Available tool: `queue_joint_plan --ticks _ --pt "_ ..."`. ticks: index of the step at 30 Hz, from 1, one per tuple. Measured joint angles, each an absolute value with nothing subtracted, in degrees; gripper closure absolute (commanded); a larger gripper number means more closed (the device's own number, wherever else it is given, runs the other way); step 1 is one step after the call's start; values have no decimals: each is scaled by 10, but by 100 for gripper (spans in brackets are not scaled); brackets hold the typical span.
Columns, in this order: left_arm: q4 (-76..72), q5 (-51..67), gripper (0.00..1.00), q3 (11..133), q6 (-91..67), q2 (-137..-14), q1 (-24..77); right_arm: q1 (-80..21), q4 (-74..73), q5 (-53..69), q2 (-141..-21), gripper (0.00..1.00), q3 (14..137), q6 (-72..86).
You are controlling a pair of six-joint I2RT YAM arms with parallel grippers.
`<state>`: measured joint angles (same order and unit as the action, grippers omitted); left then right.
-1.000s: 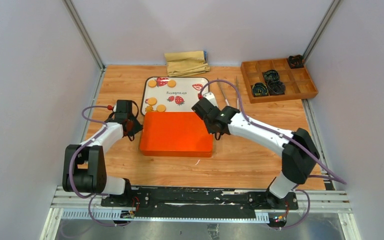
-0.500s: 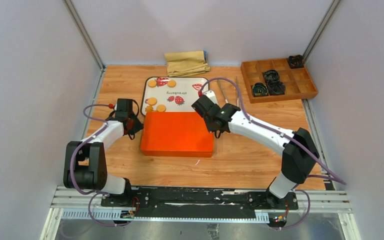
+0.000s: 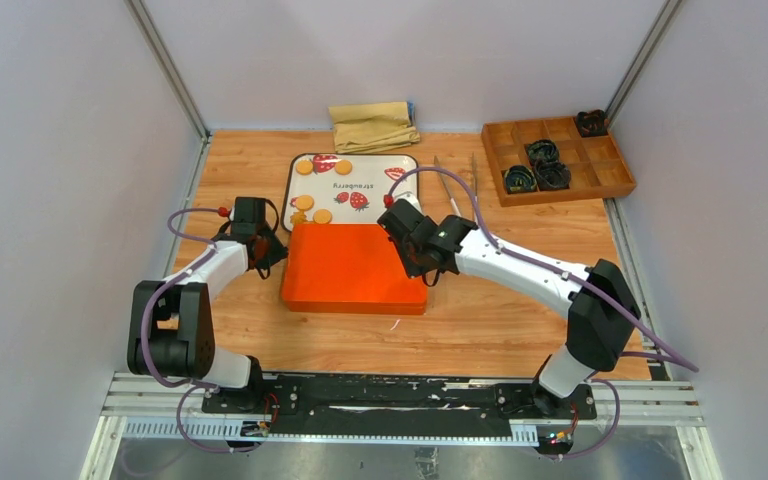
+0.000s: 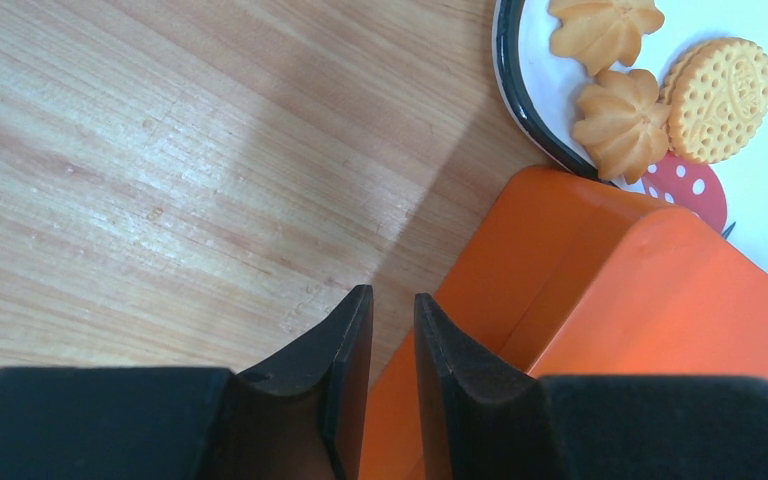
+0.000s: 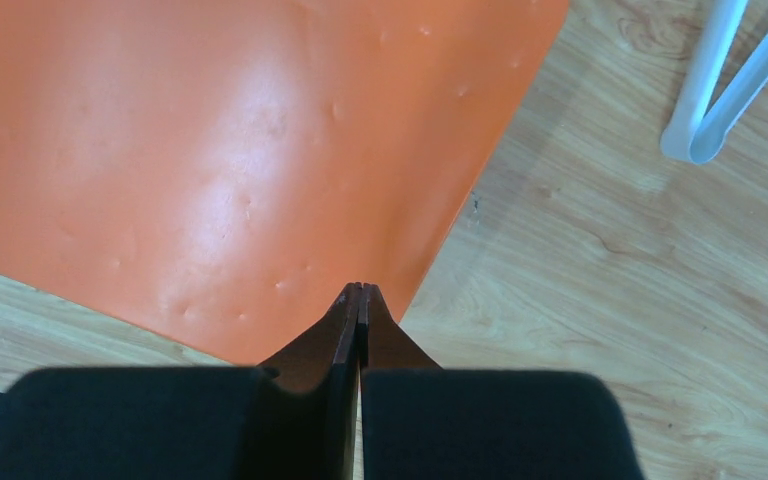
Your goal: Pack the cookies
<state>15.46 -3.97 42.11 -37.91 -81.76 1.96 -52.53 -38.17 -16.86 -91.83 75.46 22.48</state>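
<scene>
On the tray, golden cookies lie flat, round, without long axis; left pincer slightly spread, right pincer pressed together.

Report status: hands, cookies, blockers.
Left hand barely open, empty, at orange box corner. Right hand shut, empty, over box edge. Cookies loose on tray. Box looks closed.

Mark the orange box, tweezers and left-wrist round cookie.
orange box [image 3: 350, 270]: top external view, top centre.
tweezers [image 5: 702, 75]: right wrist view, left prong.
round cookie [image 4: 719, 100]: left wrist view, its centre.
</scene>
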Motion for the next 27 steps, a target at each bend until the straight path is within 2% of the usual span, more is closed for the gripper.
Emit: queue_joint_plan --ticks 16,27 --pt "160 -51 71 437 -376 -818 35 -529 -278 -123 -911 100 644 255" --pt "166 -61 71 444 -373 -818 39 -529 -282 -128 -907 100 647 258"
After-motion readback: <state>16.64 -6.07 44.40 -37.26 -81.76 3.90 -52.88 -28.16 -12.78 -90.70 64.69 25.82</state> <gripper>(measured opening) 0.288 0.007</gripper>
